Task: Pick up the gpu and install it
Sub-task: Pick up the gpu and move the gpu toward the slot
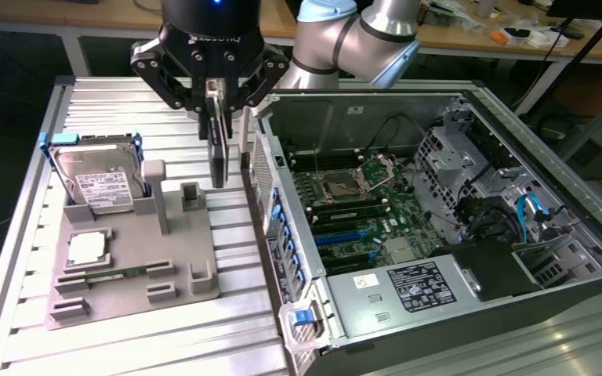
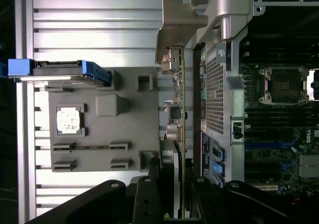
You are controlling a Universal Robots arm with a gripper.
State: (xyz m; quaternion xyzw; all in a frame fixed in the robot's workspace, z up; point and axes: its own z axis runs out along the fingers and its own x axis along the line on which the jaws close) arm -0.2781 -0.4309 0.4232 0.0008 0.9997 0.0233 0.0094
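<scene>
Slatted table (image 1: 154,345) — jaws clamp gpu (image 1: 219,157).

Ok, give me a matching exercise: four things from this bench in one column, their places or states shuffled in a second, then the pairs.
Things:
1. gpu
2. hard drive
3. processor chip
4. computer case

States:
A. lies flat on the grey tray
B. open, motherboard showing
C. gripped edge-on in the claw
D. stands upright, blue-framed

Pairs: 1-C, 2-D, 3-A, 4-B.
</scene>
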